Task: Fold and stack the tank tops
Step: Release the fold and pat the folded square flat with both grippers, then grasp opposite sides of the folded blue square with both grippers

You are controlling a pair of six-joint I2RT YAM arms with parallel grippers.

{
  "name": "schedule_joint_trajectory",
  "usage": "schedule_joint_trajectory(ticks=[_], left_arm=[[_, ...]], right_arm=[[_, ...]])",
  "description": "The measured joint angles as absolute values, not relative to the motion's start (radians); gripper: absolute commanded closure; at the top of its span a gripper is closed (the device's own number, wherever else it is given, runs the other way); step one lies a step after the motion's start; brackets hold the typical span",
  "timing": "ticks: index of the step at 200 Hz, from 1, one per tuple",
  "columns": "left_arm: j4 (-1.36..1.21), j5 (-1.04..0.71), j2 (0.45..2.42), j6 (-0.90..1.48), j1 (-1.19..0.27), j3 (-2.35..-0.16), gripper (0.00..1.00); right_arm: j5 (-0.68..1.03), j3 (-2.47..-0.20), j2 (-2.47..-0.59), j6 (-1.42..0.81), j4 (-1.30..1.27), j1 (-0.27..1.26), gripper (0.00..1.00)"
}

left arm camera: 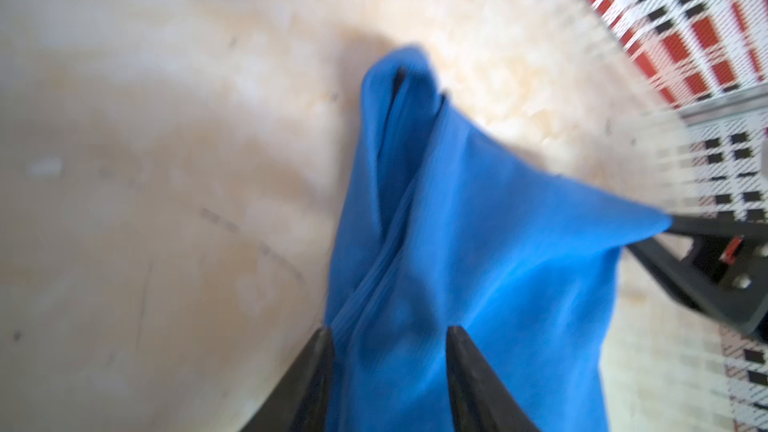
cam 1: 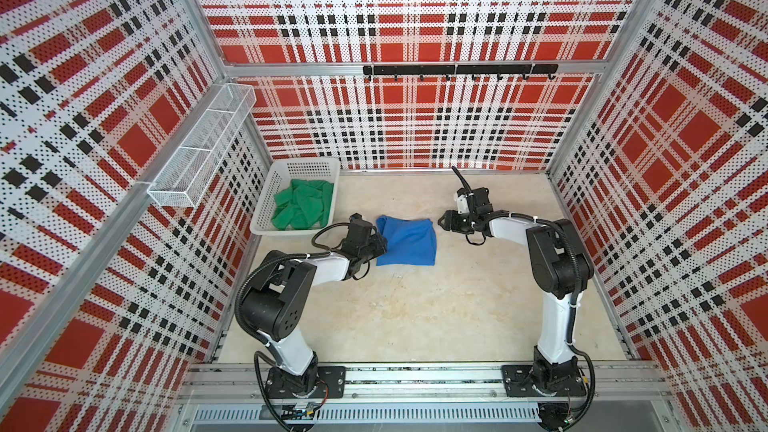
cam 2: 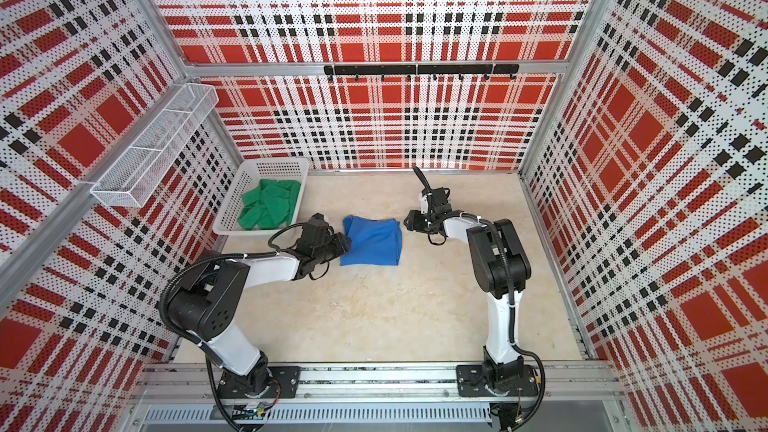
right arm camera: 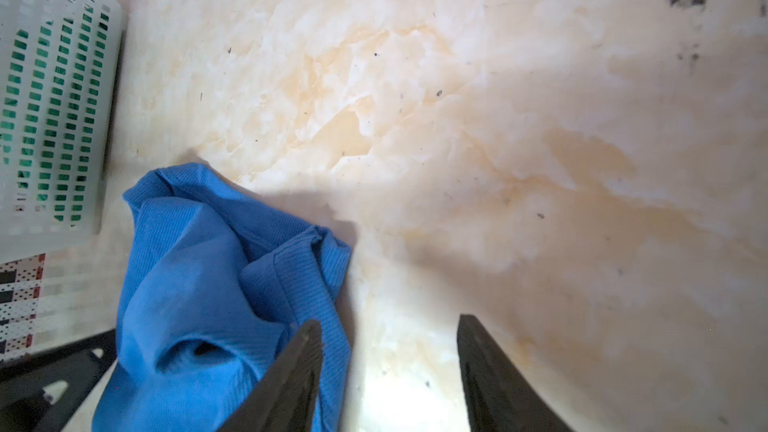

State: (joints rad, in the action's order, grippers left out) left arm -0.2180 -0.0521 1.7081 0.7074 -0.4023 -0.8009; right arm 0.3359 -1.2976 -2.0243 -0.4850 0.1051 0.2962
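Observation:
The blue tank top (cam 1: 409, 243) (cam 2: 374, 243) lies folded into a rough square mid-table in both top views. My left gripper (cam 1: 380, 243) (left arm camera: 390, 330) is at its left edge, open, with blue cloth lying between the parted fingers, not pinched. My right gripper (cam 1: 442, 222) (right arm camera: 388, 322) hovers just off the garment's far right corner, open over bare table; one finger overlaps the blue hem (right arm camera: 332, 268). The green tank top (cam 1: 303, 203) (cam 2: 272, 205) lies crumpled in the white basket (cam 1: 266, 195).
The basket (right arm camera: 54, 97) stands at the back left, close to the blue top. A wire mesh shelf (cam 1: 199, 147) hangs on the left wall and a black hook rail (cam 1: 457, 70) on the back wall. Marbled table (cam 1: 415, 305) stretches toward the front rail.

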Motion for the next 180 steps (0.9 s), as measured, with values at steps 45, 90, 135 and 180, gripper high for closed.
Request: schedule_joint_trajectory(ticks=[45,90,135,180], left_arm=[[-0.169,-0.043,1.781,0.613,-0.392,-1.058,0.7],[-0.111,-0.031,1.905,0.556,-0.389,-1.154,0.62],[-0.037,-0.008,1.984,0.476,-0.392,-1.225,0.61],[-0.001,0.013,2.07,0.352,-0.393,-1.39,0.67]], right_arm=[[0.38,-1.297,-1.967,-0.472,0.103,0.295,0.47],[0.411,-1.298,-1.965,-0.472,0.095,0.334,0.38],[0.42,-1.311,-1.988,-0.463,0.058,0.378,0.35],[0.423,-1.311,-2.038,-0.468,-0.014,0.387,0.37]])
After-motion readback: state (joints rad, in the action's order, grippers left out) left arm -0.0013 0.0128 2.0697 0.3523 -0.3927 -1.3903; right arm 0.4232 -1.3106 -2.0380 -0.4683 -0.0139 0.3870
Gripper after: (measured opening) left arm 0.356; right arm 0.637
